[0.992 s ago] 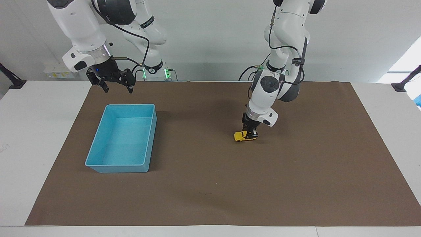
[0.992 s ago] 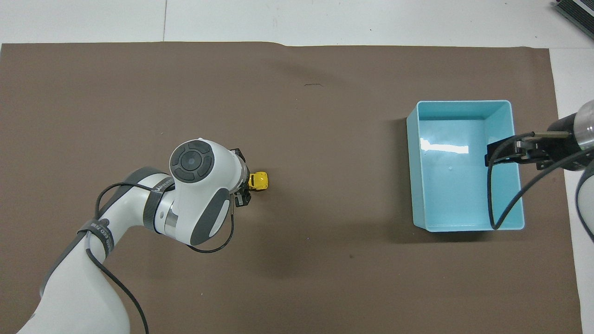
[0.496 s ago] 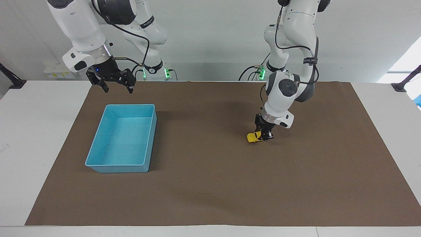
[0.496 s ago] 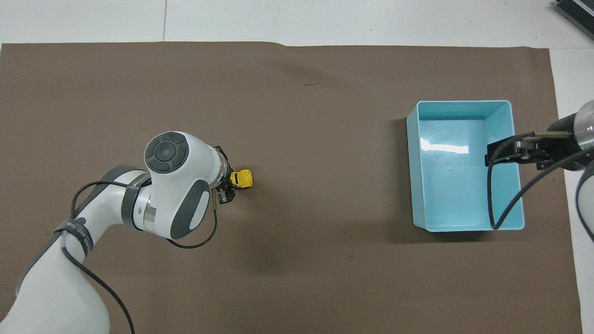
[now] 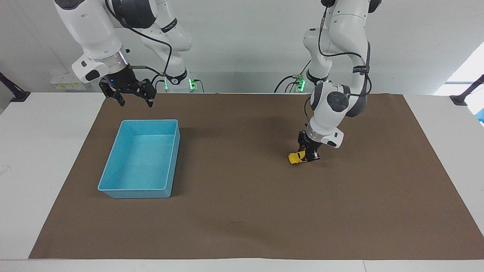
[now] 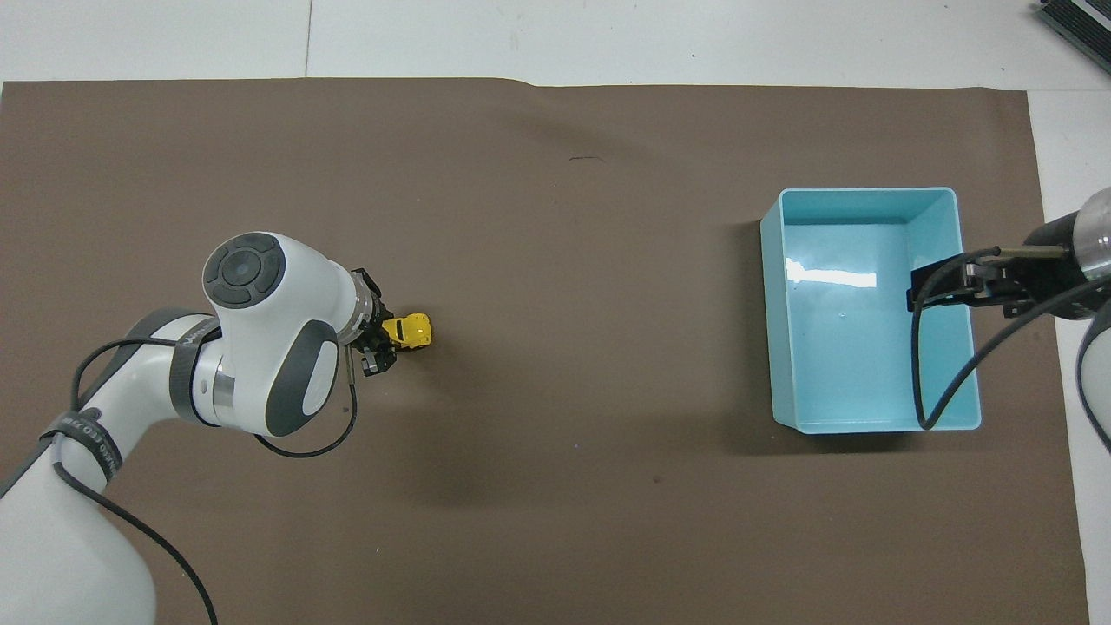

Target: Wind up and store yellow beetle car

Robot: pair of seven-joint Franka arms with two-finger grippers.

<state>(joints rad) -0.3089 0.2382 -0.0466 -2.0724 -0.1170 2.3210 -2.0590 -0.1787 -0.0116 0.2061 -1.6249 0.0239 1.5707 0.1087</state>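
On a brown mat (image 5: 242, 211) spread across the white tabletop (image 5: 38, 151), the left hand (image 5: 309, 154) is down at the surface with its fingers pinching the rear of the yellow beetle car (image 5: 297, 158), whose wheels sit on the mat and whose rounded nose points toward the right arm's end. From overhead the left hand (image 6: 379, 343) shows only partly under the arm's white wrist, and the yellow beetle car (image 6: 410, 330) pokes out from it on the side facing the bin. The car lies in the half of the mat toward the left arm's end, well apart from the light blue bin (image 5: 140, 160), an open rectangular tub that stands toward the right arm's end. Bare mat lies between car and bin, with only a small dark mark (image 6: 587, 159) on the mat farther from the robots. The right arm waits, its right hand (image 5: 132, 97) raised in the air with fingers spread, over the bin; overhead, the right hand (image 6: 955, 282) and its looping black cable (image 6: 920, 382) overlap the light blue bin (image 6: 868, 425).
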